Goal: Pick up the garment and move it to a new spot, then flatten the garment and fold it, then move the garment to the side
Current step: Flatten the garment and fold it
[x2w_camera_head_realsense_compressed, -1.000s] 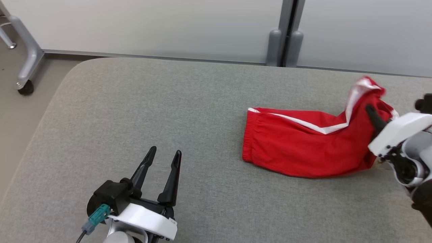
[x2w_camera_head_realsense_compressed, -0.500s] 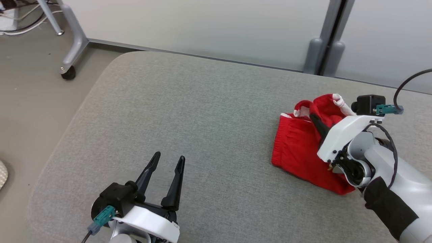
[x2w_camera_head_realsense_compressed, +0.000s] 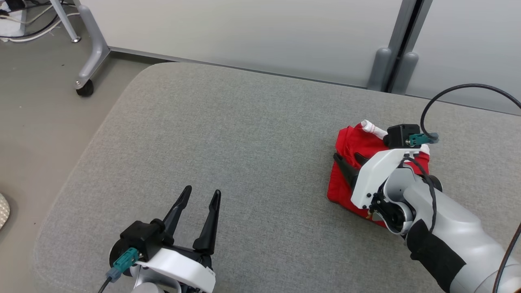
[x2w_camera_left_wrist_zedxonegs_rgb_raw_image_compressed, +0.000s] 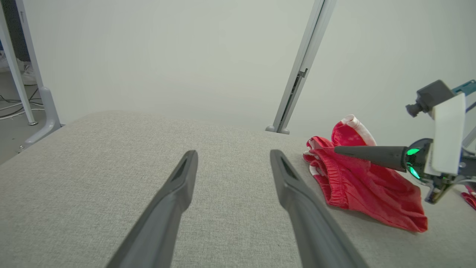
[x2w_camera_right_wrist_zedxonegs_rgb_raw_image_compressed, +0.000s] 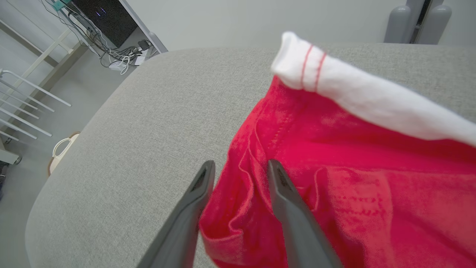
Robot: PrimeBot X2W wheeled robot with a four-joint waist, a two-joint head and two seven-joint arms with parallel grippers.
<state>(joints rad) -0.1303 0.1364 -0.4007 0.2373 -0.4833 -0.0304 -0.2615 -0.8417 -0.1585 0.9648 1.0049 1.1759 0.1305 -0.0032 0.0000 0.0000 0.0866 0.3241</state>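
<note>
The garment (x2w_camera_head_realsense_compressed: 346,142), red shorts with white trim, lies doubled over in a compact heap at the right of the grey table (x2w_camera_head_realsense_compressed: 228,134). A rolled white hem (x2w_camera_head_realsense_compressed: 372,128) sticks up at its far side. My right gripper (x2w_camera_head_realsense_compressed: 346,156) hovers low over the garment's left part, jaws apart; in the right wrist view its fingers (x2w_camera_right_wrist_zedxonegs_rgb_raw_image_compressed: 282,193) straddle a red crease (x2w_camera_right_wrist_zedxonegs_rgb_raw_image_compressed: 253,175) without pinching it. My left gripper (x2w_camera_head_realsense_compressed: 201,194) rests open and empty at the lower left, well away from the garment (x2w_camera_left_wrist_zedxonegs_rgb_raw_image_compressed: 357,182). The right gripper's finger (x2w_camera_left_wrist_zedxonegs_rgb_raw_image_compressed: 368,153) reaches over the cloth in the left wrist view.
The table's rounded left edge (x2w_camera_head_realsense_compressed: 81,162) drops to the floor. A grey frame leg on a caster (x2w_camera_head_realsense_compressed: 84,87) stands at the upper left beside cables (x2w_camera_head_realsense_compressed: 24,32). A pale partition wall with grey posts (x2w_camera_head_realsense_compressed: 390,65) runs behind the table.
The camera has shifted. My right gripper carried the garment's raised end leftward over the waistband end, doubling the shorts, and then opened its jaws. The left gripper shifted a little.
</note>
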